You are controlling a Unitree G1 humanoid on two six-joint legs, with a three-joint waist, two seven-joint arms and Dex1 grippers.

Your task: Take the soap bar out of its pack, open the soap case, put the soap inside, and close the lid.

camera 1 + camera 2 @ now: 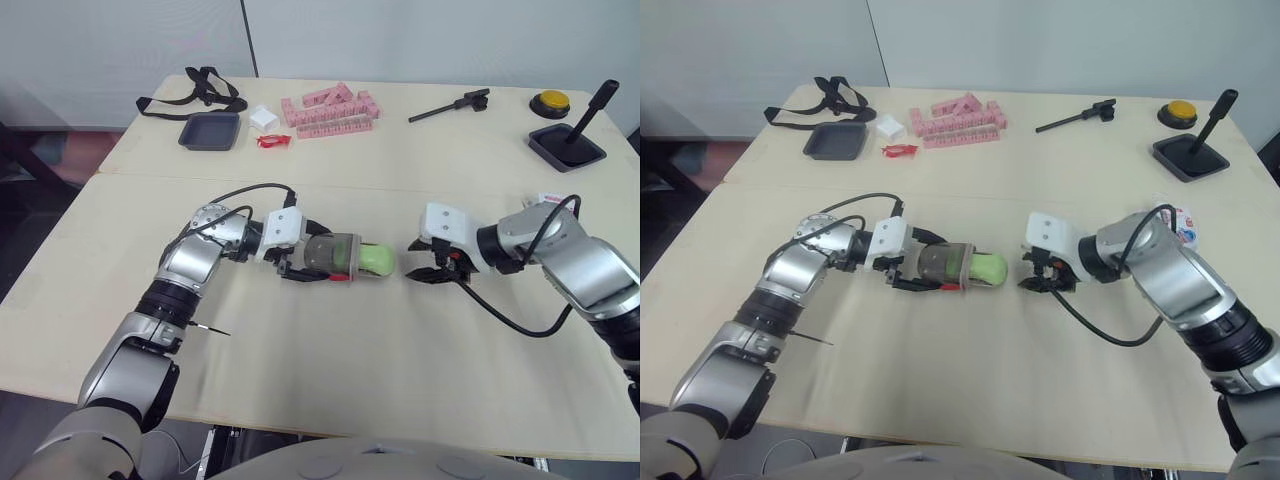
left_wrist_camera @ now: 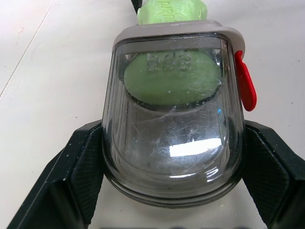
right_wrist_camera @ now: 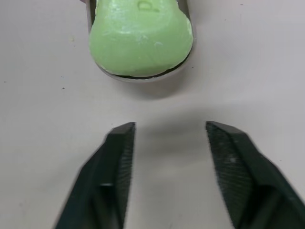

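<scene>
The left gripper (image 1: 308, 258) had its fingers clamped on the soap case (image 1: 335, 254), with the green soap (image 1: 375, 260) poking out. The right gripper (image 3: 170, 130) had its fingers apart just beside the soap.

You see the soap (image 2: 169, 78) in the left wrist view through the scratched lid of the soap case (image 2: 171, 157). Its far end is cut off by the picture's edge, and the pressed letters on it are too blurred to read. In the head views the case hides the fingertips of the left end effector (image 1: 322, 257). The right arm half covers the pack (image 1: 1186, 226), and its print is too small to tell.
</scene>
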